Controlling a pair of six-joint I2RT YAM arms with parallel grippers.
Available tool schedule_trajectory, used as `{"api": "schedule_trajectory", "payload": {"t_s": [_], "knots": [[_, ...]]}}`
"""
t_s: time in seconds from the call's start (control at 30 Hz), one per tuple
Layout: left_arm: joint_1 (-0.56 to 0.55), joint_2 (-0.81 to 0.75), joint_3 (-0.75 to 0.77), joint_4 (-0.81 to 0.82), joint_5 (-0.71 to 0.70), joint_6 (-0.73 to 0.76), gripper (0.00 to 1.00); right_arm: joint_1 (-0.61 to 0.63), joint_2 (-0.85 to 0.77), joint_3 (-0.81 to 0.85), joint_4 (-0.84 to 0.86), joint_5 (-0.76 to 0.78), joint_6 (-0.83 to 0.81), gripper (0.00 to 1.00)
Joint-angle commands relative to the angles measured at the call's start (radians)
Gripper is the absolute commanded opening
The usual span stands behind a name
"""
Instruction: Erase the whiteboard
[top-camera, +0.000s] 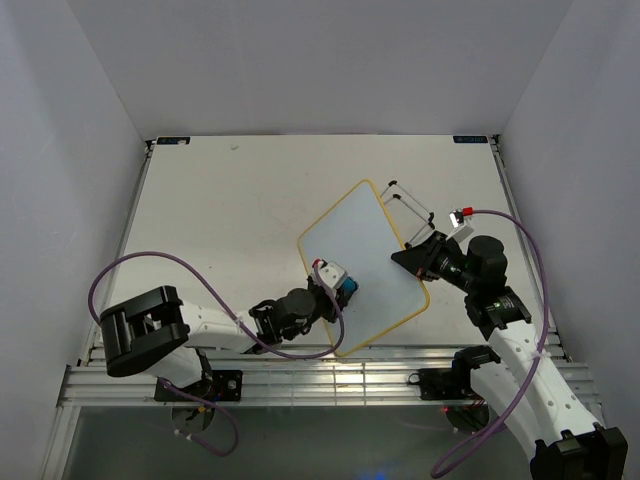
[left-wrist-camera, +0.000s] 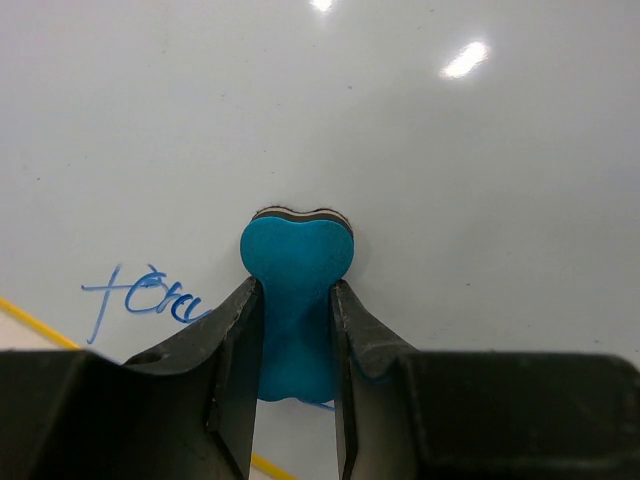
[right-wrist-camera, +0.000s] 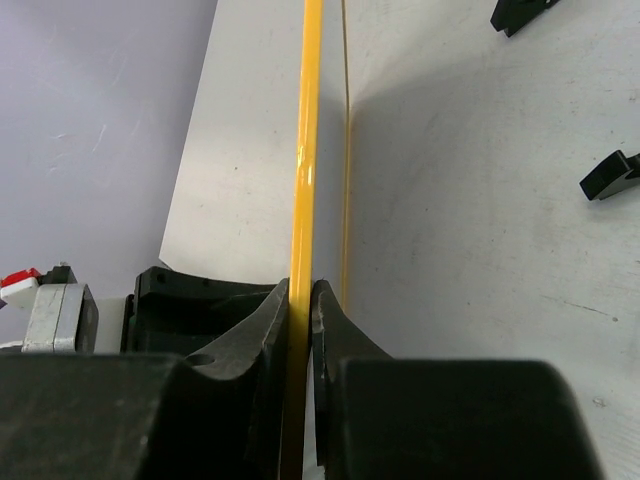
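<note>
Two clenched grippers: left gripper (left-wrist-camera: 295, 300) pinches the eraser (left-wrist-camera: 296, 255) against the whiteboard (top-camera: 370, 240), right gripper (right-wrist-camera: 300, 300) pinches its frame (right-wrist-camera: 305, 150). Mid-wipe; next the eraser must sweep left across the blue writing (left-wrist-camera: 140, 298).

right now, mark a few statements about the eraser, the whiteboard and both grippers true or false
1. The left gripper is shut on the blue eraser. True.
2. The right gripper hangs open, clear of the whiteboard. False: it is shut on the board's yellow frame.
3. The eraser's far end meets the whiteboard's face. True.
4. The whiteboard's face is wiped clean. False: blue writing shows to the left of the eraser, near the frame.
</note>
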Motion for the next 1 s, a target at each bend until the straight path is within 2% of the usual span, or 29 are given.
{"api": "schedule_trajectory", "payload": {"t_s": [0.0, 0.1, 0.17, 0.37, 0.53, 0.63, 0.73, 0.87, 0.97], "knots": [[0.019, 0.026, 0.002, -0.068, 0.031, -0.026, 0.00, 0.009, -0.037, 0.046, 0.159, -0.110, 0.077, 0.08], [-0.017, 0.054, 0.025, -0.045, 0.109, -0.040, 0.00, 0.010, -0.028, 0.032, 0.181, -0.122, 0.089, 0.08], [-0.095, 0.066, 0.050, -0.006, 0.099, -0.009, 0.00, 0.010, -0.023, 0.019, 0.216, -0.127, 0.103, 0.08], [-0.232, 0.121, 0.105, 0.079, 0.131, 0.012, 0.00, 0.010, -0.012, 0.002, 0.245, -0.139, 0.120, 0.08], [-0.277, 0.141, 0.119, 0.101, 0.142, 0.002, 0.00, 0.010, -0.018, 0.015, 0.239, -0.142, 0.118, 0.08], [-0.263, 0.109, 0.073, 0.124, 0.070, -0.007, 0.00, 0.010, -0.023, 0.018, 0.236, -0.141, 0.115, 0.08], [-0.176, 0.046, 0.007, 0.111, 0.054, -0.065, 0.00, 0.010, -0.025, 0.019, 0.232, -0.144, 0.117, 0.08], [-0.058, -0.015, -0.020, -0.034, -0.077, -0.170, 0.00, 0.010, -0.034, 0.022, 0.218, -0.141, 0.109, 0.08], [0.016, -0.043, -0.037, -0.086, -0.098, -0.222, 0.00, 0.010, -0.035, 0.019, 0.210, -0.142, 0.098, 0.08]]}}
